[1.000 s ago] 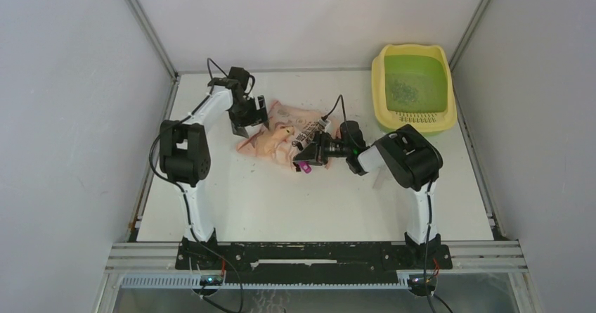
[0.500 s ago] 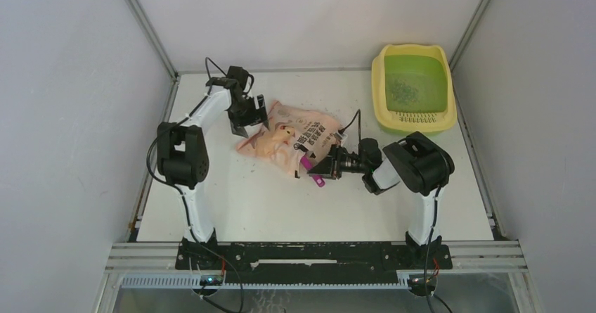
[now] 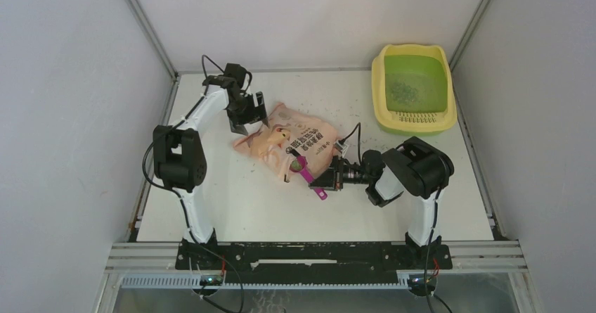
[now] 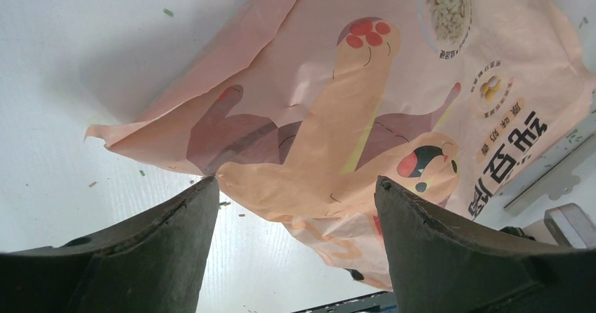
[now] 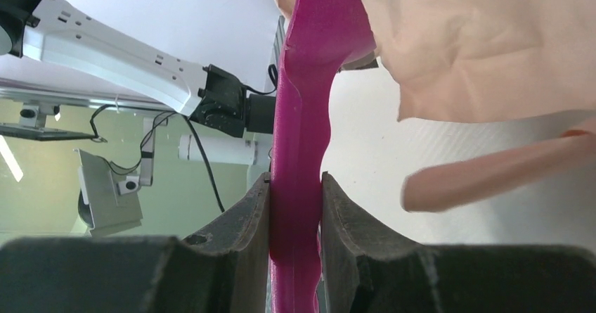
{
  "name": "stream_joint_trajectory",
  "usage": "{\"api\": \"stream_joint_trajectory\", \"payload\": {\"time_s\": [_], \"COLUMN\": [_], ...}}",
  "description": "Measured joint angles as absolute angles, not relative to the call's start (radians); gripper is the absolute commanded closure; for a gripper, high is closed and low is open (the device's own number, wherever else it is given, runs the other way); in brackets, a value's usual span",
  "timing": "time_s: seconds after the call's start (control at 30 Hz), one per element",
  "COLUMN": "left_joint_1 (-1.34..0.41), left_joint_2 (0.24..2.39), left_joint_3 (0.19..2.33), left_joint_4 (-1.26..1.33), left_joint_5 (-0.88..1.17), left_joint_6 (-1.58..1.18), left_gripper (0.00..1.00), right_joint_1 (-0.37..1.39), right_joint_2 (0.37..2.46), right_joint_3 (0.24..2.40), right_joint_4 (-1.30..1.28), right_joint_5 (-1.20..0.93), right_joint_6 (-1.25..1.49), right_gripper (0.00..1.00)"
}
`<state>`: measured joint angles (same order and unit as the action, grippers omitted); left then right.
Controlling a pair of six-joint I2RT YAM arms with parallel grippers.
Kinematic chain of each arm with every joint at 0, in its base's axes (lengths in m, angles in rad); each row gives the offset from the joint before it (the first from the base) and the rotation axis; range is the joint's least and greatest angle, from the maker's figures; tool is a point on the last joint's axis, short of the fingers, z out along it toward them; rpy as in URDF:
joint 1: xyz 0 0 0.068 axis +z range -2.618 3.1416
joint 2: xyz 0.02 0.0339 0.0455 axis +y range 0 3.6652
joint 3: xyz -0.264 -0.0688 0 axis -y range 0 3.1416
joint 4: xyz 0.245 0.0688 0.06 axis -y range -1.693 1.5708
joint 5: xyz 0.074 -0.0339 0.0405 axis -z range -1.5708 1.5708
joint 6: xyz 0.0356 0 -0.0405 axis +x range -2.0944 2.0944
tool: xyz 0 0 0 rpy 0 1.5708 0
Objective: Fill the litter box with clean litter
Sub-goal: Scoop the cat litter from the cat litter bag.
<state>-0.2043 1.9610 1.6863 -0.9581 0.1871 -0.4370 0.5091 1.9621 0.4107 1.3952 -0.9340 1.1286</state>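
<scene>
Top view: a rectangular plastic litter box point(image 3: 380, 95) with a pale yellow rim and green basin sits at the far right corner of the white table point(image 3: 239, 207), its slotted yellow step on the near edge. A thin patch of tiny dark grey-green litter granules point(image 3: 401, 91) lies in the basin (most of the green floor shows bare). Well apart from it, at mid-table, lies a crumpled peach-pink printed bag point(image 3: 302, 138), with stray granules scattered on the table around it.

Right wrist view: the right pincer point(image 5: 295, 181) is clenched on the handle of a magenta plastic scoop point(image 5: 309, 102), both fingers point(image 5: 246, 221) pressed flat against it. The scoop's far end reaches the bag's point(image 5: 485, 39) near edge. In the top view the right pincer point(image 3: 326, 181) lies low, just beside the bag.

Left wrist view: the left pincer point(image 4: 295, 186) is released, fingers point(image 4: 169, 221) spread wide, the bag's point(image 4: 365, 109) printed face showing between them. In the top view the left pincer point(image 3: 246, 118) is at the bag's far left corner; contact cannot be told.
</scene>
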Motion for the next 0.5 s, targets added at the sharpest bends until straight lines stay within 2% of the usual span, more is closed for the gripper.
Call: {"api": "stream_joint_trajectory", "payload": {"time_s": [0.5], "left_joint_1": [-0.204], "left_joint_2": [1.933], "left_joint_3": [1.686], "left_joint_4": [-0.976], "left_joint_5": [0.195], "left_joint_6": [-0.437], "left_gripper": [0.15], "right_joint_1": [0.554], "right_joint_2": [1.886], "right_joint_3": [0.433], "right_joint_4": [1.399], "right_joint_5": [-0.921], "right_joint_6": [1.158], "right_gripper": [1.00]}}
